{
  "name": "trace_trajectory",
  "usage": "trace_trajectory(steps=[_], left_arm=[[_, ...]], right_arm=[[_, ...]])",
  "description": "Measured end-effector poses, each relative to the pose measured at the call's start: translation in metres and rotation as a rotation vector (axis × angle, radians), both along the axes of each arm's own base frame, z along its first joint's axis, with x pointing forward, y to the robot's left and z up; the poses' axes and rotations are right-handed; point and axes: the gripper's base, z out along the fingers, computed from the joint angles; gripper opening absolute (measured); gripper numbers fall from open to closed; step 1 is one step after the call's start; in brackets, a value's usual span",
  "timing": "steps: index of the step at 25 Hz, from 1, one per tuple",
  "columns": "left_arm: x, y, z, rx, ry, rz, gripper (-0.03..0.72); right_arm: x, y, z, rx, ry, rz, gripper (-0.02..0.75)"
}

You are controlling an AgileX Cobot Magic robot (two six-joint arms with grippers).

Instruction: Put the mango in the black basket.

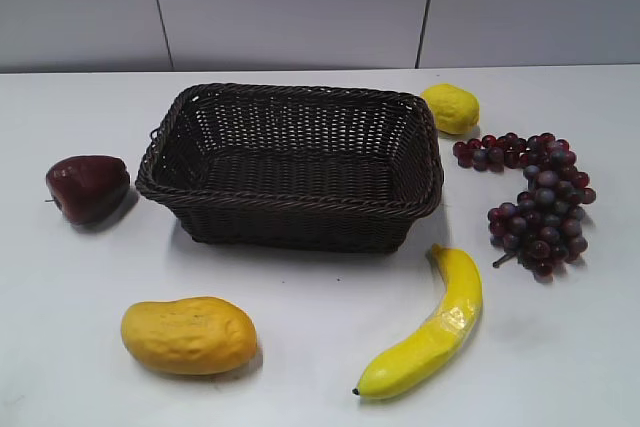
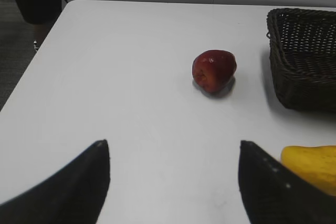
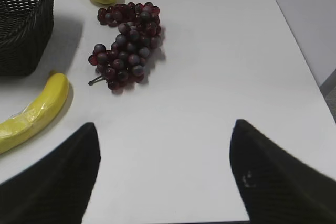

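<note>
The mango (image 1: 188, 335) is oblong, orange-yellow and bumpy, and lies on the white table at the front left, in front of the black basket (image 1: 290, 105). The basket is empty and stands mid-table. In the left wrist view the mango (image 2: 313, 165) shows at the right edge, partly behind the right finger, and the basket (image 2: 304, 61) at the upper right. My left gripper (image 2: 173, 145) is open and empty over bare table. My right gripper (image 3: 165, 129) is open and empty. The basket corner (image 3: 26, 19) shows at its upper left. Neither gripper shows in the exterior view.
A dark red apple (image 1: 88, 187) lies left of the basket, also in the left wrist view (image 2: 213, 70). A banana (image 1: 430, 332) lies in front of the basket's right end; purple grapes (image 1: 535, 197) and a lemon (image 1: 450, 108) lie right of the basket. The table's left edge (image 2: 31, 66) and right edge (image 3: 299, 51) are near.
</note>
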Motion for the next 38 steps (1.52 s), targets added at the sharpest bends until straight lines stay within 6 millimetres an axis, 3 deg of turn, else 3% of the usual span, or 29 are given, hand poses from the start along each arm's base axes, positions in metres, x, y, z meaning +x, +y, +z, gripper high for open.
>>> trace_trajectory(steps=[5,12,19,23,29,38], left_arm=[[0.006,0.000,0.001,-0.001,0.040,-0.001,0.581],[0.051,-0.002,0.006,0.034,0.297,-0.042,0.581],[0.101,-0.010,0.026,0.098,0.390,-0.160,0.581],[0.130,-0.033,0.033,0.169,0.458,-0.333,0.581],[0.170,-0.085,0.020,0.354,0.589,-0.623,0.581],[0.194,-0.155,-0.019,0.760,0.640,-1.154,0.581]], right_arm=[[0.000,0.000,0.000,0.000,0.000,0.000,0.587],[0.000,0.000,0.000,0.000,0.000,0.000,0.587],[0.000,0.000,0.000,0.000,0.000,0.000,0.587],[0.000,0.000,0.000,0.000,0.000,0.000,0.587],[0.000,0.000,0.000,0.000,0.000,0.000,0.587],[0.000,0.000,0.000,-0.001,0.000,0.001,0.587]])
